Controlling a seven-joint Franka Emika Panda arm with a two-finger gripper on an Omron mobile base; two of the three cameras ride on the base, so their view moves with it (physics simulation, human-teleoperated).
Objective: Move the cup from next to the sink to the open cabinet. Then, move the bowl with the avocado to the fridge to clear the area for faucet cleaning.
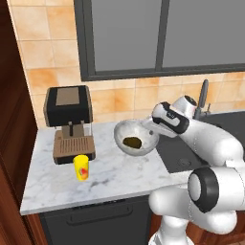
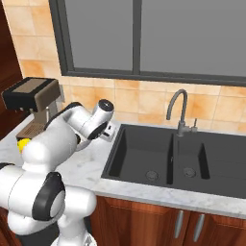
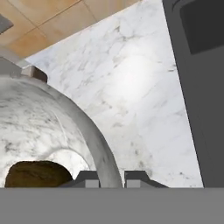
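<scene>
My gripper is pinched on the right rim of the bowl, one finger inside and one outside, so I can carry it with the avocado resting in its bottom. The bowl looks tipped up off the counter, just left of the sink. The cup stands near the coffee machine, not yet in the cabinet
</scene>
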